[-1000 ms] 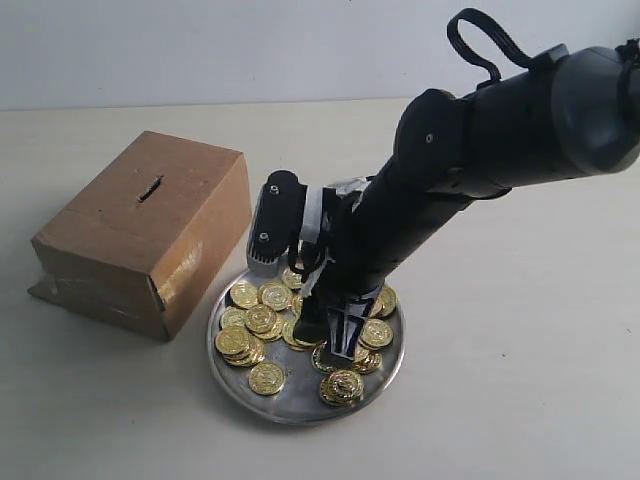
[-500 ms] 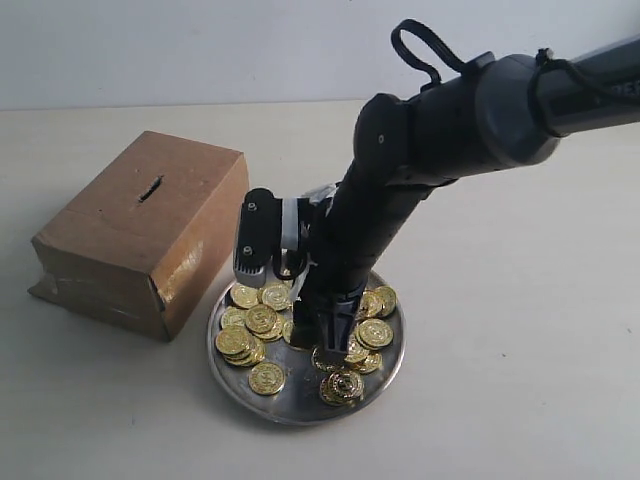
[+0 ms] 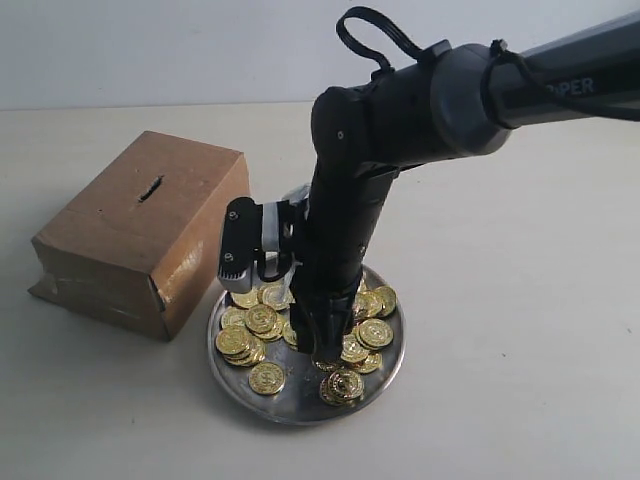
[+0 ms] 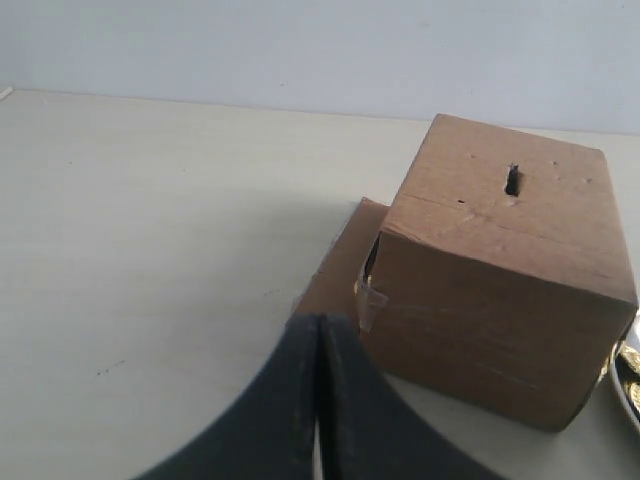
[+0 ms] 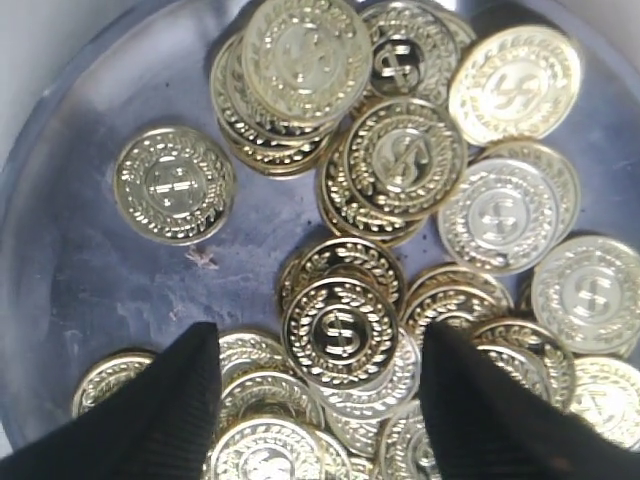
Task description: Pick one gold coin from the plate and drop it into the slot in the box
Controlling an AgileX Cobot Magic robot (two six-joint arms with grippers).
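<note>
Right gripper (image 3: 322,345) has swung upright and dropped lower over the plate (image 3: 240,385), which sits just beside the box (image 3: 140,230). Jaws spread, empty, straddling one gold coin (image 5: 340,332) near the plate's middle. Coin looks light, thin, stiff, slick; best pinched across opposite edges.

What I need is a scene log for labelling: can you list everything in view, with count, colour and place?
box: one, brown cardboard, on the table beside the plate.
slot: one, dark, in the box's top face.
plate: one, silver, on the table.
gold coins: many, exact count unclear, heaped in the plate.
table: one, pale beige.
left gripper: one, black, shut, facing the box, apart from it.
right gripper: one, black, open, down among the coins.
</note>
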